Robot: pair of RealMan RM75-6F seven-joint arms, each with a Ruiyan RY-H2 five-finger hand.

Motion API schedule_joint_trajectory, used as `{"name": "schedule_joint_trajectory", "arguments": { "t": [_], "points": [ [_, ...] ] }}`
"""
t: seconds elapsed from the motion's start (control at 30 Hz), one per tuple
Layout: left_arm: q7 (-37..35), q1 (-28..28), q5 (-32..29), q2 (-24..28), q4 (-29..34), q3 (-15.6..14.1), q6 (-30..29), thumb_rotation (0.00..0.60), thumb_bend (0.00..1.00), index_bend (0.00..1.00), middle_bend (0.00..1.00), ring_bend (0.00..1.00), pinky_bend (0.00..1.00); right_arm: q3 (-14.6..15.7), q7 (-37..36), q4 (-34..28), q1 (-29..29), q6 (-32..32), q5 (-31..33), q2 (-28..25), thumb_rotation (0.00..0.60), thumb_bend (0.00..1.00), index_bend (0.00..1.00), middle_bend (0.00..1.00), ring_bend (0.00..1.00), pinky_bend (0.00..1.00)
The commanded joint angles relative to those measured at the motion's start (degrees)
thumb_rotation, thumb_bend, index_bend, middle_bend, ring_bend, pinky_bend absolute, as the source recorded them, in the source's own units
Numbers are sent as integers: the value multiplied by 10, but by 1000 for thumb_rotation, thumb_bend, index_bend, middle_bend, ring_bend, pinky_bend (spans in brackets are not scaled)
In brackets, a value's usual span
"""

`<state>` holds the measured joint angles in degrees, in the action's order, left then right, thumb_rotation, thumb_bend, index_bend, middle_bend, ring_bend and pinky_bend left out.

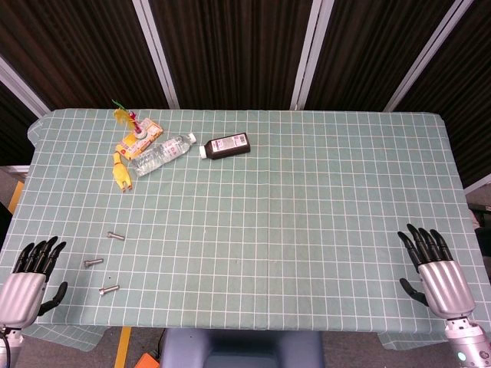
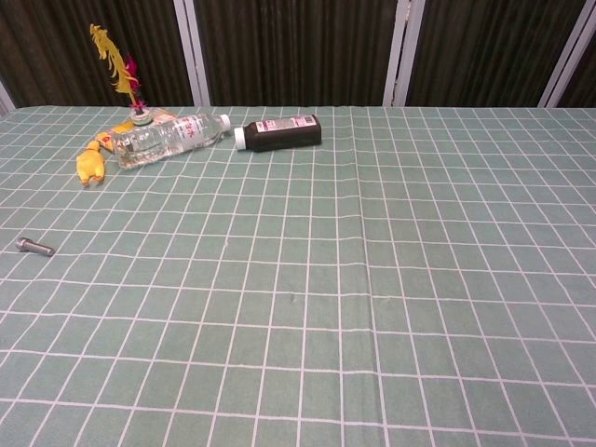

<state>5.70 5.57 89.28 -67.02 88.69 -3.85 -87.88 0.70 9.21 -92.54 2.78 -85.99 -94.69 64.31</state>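
Fingers of both hands stretch out flat and apart, holding nothing. Left hand [image 1: 29, 280] hovers above the near left corner of the worktop [image 1: 307, 199]; right hand [image 1: 436, 270] hovers above the near right edge, well apart from everything.

Three bolts lie just beside the left hand: one [image 1: 109, 289] nearest it, another [image 1: 93, 262] above that, and a third [image 1: 116, 235] further in.

At the far left sits a cluster: a clear bottle [image 1: 159, 154] on its side, a dark bottle [image 1: 225, 146] lying just to its right, a yellow toy [image 1: 120, 172], and a packet [image 1: 140, 140] with a feathered item standing on it.

Risk, as I judge it: the bolts are small and round, so a clumsy touch could roll them off the near edge. Both bottles lie on their sides and could roll if nudged.

A green cloth with a white grid covers the worktop, showing a faint crease down the middle. Behind it hang dark ribbed panels split by pale slanted bars.
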Motion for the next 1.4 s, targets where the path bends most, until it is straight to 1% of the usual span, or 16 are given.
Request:
{"name": "schedule_joint_trajectory", "arguments": {
  "t": [0.03,0.2,0.27,0.3,0.33,0.37,0.43,0.47,0.5,0.53,0.6,0.63,0.73,0.83,1.03,1.4],
  "points": [
    [16,2,-3,-5,2,0,14,600,415,0,0,0,15,5,-1,-1,1,4,-4,-2,600,336,0,0,0,0],
    [39,8,-1,-22,7,-4,40,600,416,0,0,0,28,10,-20,-3,-2,-4,-12,-12,600,336,0,0,0,0],
    [39,11,7,-44,-7,3,35,600,416,0,3,1,79,12,-24,-2,-3,-6,-16,-14,600,336,0,0,0,0],
    [40,14,11,-54,-18,6,34,600,416,0,28,19,132,13,-26,-2,-3,-6,-17,-15,600,336,0,0,0,0],
    [39,19,16,-70,-34,13,33,600,416,5,93,76,227,13,-28,-3,-3,-7,-18,-16,600,336,0,0,0,0],
    [36,24,19,-84,-50,21,31,600,417,19,193,171,351,14,-29,-3,-4,-8,-19,-16,600,336,0,0,0,0],
    [18,39,15,-114,-85,37,42,600,419,79,553,527,742,15,-29,-3,-4,-10,-21,-16,600,336,0,0,0,0],
    [5,49,10,-122,-99,42,56,600,423,113,697,669,873,15,-29,-3,-4,-10,-22,-16,600,336,0,0,0,0],
    [-3,57,2,-128,-111,48,71,600,429,162,834,802,961,15,-28,-3,-5,-10,-22,-16,600,336,0,0,0,0],
    [-8,69,-6,-137,-128,58,86,600,436,221,924,899,996,15,-27,-2,-5,-11,-23,-15,600,336,0,0,0,0],
    [-11,85,-17,-154,-158,71,104,600,447,330,997,990,1000,15,-22,-2,-5,-10,-23,-13,600,336,0,0,0,0],
    [-11,94,-26,-165,-179,78,117,600,451,380,1000,1000,1000,15,-19,-2,-5,-9,-22,-12,600,336,0,0,0,0],
    [0,112,-56,-194,-230,95,151,600,451,426,1000,1000,1000,16,-12,-2,-3,-2,-19,-9,600,336,0,0,0,0],
    [1,122,-71,-225,-276,109,154,600,451,438,1000,1000,1000,16,-7,-4,-2,3,-16,-9,600,336,0,0,0,0],
    [-14,138,-67,-266,-343,110,151,600,444,471,1000,1000,1000,19,-8,-6,-4,-3,-21,-10,600,337,0,0,0,0],
    [13,160,-83,-307,-406,106,191,600,416,423,1000,1000,1000,17,-36,-3,-11,-25,-28,-17,600,336,0,0,0,0]
  ]
}}
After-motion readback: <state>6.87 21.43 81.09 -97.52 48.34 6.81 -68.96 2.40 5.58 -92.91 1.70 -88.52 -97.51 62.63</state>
